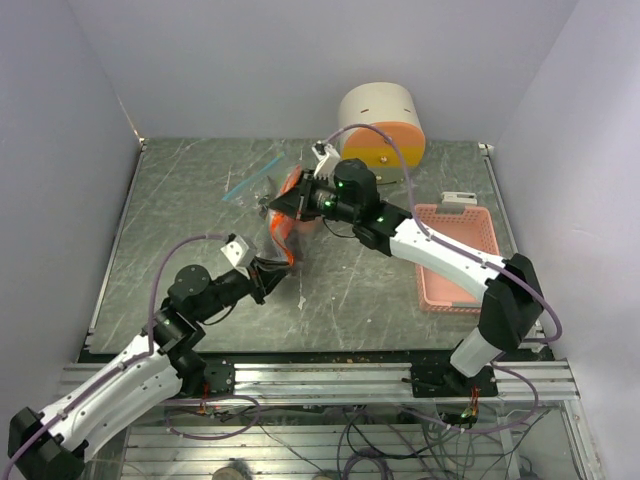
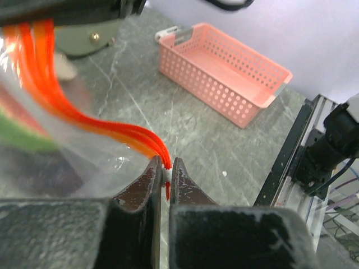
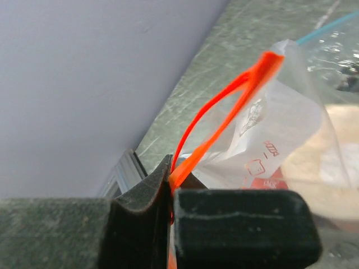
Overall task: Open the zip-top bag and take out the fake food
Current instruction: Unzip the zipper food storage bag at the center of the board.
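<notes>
We are gripping zip-top bag over table middle: left gripper clenching orange zip strips at one end, right gripper clenching them further along. Strips bowing apart; fake food sitting inside bag.

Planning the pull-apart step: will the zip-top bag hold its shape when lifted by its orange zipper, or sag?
Likely floppy: the zip-top bag is thin, creased clear film. Its orange zipper curves away from the left gripper and right gripper, so it probably flexes easily. The fake food inside should drag the bottom down.
</notes>
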You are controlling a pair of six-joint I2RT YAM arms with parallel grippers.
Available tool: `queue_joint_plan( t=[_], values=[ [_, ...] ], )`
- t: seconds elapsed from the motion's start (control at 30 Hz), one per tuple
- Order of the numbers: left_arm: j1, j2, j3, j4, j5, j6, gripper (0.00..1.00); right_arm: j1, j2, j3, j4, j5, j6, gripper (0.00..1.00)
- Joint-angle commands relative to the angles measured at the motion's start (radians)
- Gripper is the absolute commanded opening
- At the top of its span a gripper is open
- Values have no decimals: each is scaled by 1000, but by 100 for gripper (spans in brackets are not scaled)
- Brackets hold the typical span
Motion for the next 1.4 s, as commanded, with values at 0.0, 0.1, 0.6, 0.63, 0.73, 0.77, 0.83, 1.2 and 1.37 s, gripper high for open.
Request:
queue_joint_plan(
  t=[0.0,0.1,0.6,0.63,0.73,0.77,0.83,1.2,1.37],
  values=[
    [-6,-70,103,-89,-25,26,7,22,15,63,90,-63,-21,0],
    [-6,-97,125,-117,-27,25,7,18,-1,6,104,-45,-20,0],
    [-9,165,-93,350,70,-119,7,-97,-131,-453,180,-66,-22,46],
    [-10,186,-99,377,76,-127,7,-96,-154,-460,166,-53,-30,52],
    [-17,235,-107,437,85,-139,7,-96,-229,-491,125,-12,-44,62],
    [-20,245,-108,449,84,-141,7,-96,-255,-502,108,3,-48,63],
    [-27,258,-110,462,81,-140,7,-96,-307,-529,71,35,-50,65],
    [-78,296,-101,491,41,-132,12,-96,-415,-677,58,82,-18,59],
    [-133,356,-113,573,39,-144,14,-95,-415,-712,82,102,2,30]
  ],
)
